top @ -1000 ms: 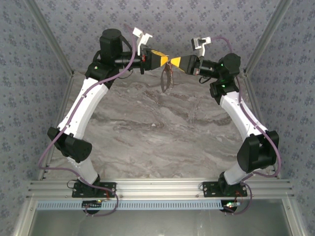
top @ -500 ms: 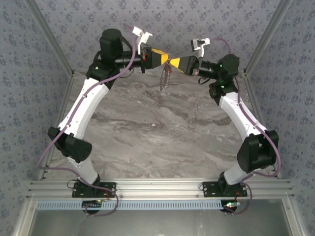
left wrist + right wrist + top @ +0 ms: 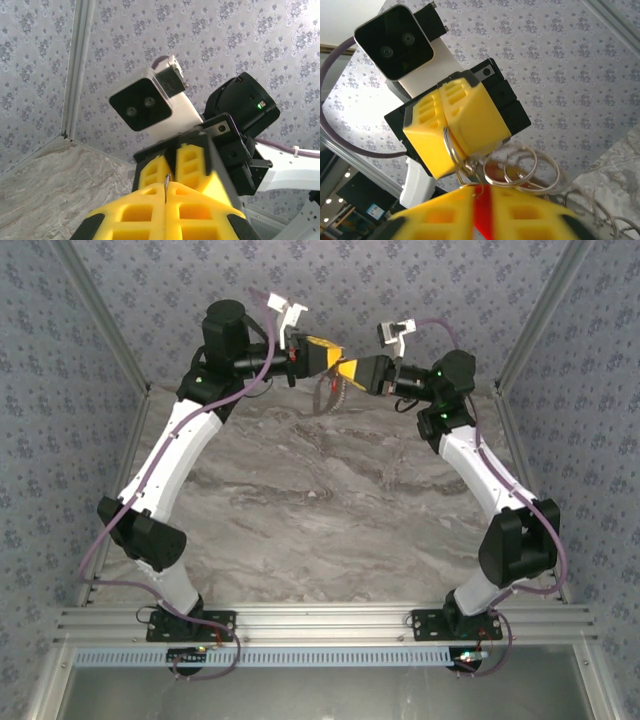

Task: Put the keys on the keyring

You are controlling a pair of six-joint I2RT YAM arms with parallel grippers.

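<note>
a: what's hard to make out?
b: from above, the thin grey metal keyring (image 3: 325,395) is a faint loop hanging below the two yellow tips. it has low contrast against the grey marble table (image 3: 320,520). in the left wrist view a sliver of its wire pokes out of the seam of the left gripper (image 3: 165,186), whose fingers are pressed together on it.
a: and the key?
b: the tiny bright red oblong key (image 3: 482,212) is blurred and cut off by the bottom edge. it fills the gap between the yellow fingers of the right gripper (image 3: 346,370), which are opening. it sits just below the keyring wire; whether it is threaded on, i cannot tell. linked silver rings (image 3: 521,167) dangle beside it.
a: any change from a second ago?
b: the right gripper has slid left. its tip is now tucked under the left one rather than nose to nose. the hanging loop has swung left too.
</note>
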